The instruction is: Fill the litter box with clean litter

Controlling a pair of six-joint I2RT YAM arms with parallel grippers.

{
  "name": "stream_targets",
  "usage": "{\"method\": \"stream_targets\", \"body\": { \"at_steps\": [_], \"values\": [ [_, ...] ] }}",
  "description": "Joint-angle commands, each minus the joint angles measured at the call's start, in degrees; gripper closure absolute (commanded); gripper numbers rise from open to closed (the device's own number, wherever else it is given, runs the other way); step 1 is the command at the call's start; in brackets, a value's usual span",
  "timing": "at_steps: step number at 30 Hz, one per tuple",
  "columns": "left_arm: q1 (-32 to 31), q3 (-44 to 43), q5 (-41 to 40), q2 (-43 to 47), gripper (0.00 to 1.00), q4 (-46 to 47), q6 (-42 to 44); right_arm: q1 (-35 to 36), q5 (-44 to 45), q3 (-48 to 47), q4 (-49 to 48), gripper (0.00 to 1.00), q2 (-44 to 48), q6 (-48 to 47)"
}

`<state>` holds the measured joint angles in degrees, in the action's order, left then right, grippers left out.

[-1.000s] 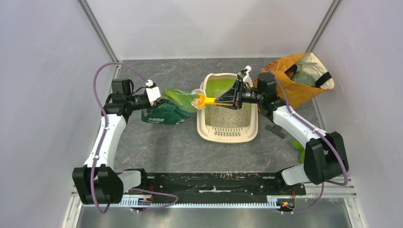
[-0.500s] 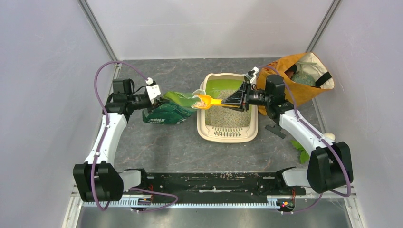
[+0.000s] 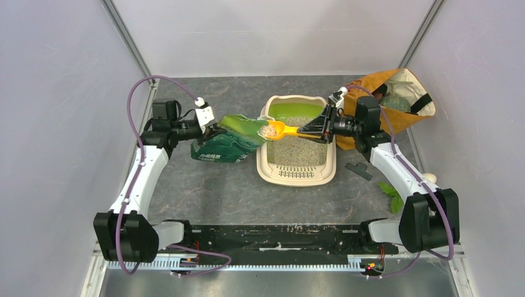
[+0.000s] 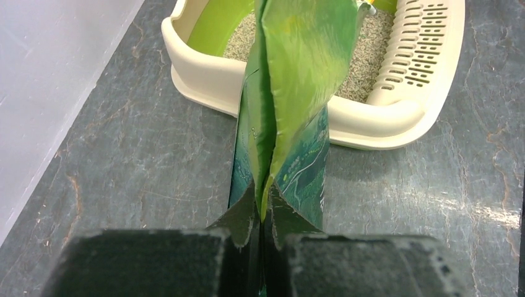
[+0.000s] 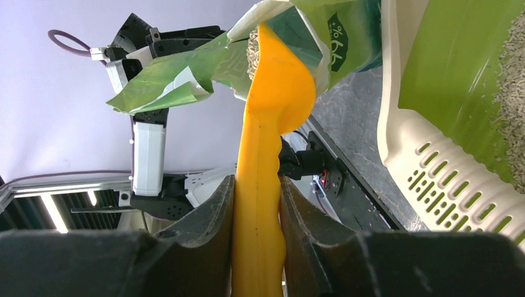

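Left fingers (image 4: 235, 247) pinched shut on the top edge of the green litter bag (image 3: 226, 142), holding its mouth up and open toward the litter box (image 3: 296, 179) on the tabletop (image 3: 216, 192). Right fingers (image 5: 213, 216) clamp the orange scoop (image 3: 280, 130) by its handle, with the loaded bowl at the box's rim, beside the bag mouth. Clean litter (image 3: 297, 148) covers part of the box floor. Bag print: "99%" legible; the white characters are possibly a brand, too small to read.

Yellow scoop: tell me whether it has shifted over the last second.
Yes. The scoop has drawn slightly rightward, its bowl still at the left rim of the litter box.
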<state>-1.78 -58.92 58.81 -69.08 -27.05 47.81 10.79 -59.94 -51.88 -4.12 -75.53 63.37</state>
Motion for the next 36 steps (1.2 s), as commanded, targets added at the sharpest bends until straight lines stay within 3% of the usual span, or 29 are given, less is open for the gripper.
{"method": "stream_targets", "body": {
  "at_steps": [1, 11, 19, 25, 30, 36],
  "values": [
    [-0.9, -5.0, 2.2, 0.0, 0.98, 3.5, -2.4, -2.3, -3.2, -1.6, 0.8, 1.0, 2.8, -1.2],
    [-2.3, -5.8, 0.1, -1.1, 0.98, 3.0, -2.4, -9.3, -6.5, -2.2, 7.9, 1.0, 5.2, -4.3],
    [-2.3, -6.2, -0.1, -1.5, 0.98, 1.8, -1.2, -17.2, -9.3, -5.2, 19.1, 1.0, 5.5, -13.3],
    [-2.4, -6.7, 0.3, -1.4, 0.98, 1.1, -0.5, -17.3, 6.0, -17.0, 49.5, 1.0, 1.8, -39.4],
    [-2.4, -6.5, 0.3, -1.0, 0.98, 0.4, 0.6, -13.4, 24.6, -23.7, 57.6, 1.0, 0.3, -47.5],
    [-2.4, -6.0, 0.3, -0.2, 0.98, -1.2, 2.5, -2.7, 40.8, -30.7, 60.3, 1.0, -2.3, -51.7]
  ]
}}
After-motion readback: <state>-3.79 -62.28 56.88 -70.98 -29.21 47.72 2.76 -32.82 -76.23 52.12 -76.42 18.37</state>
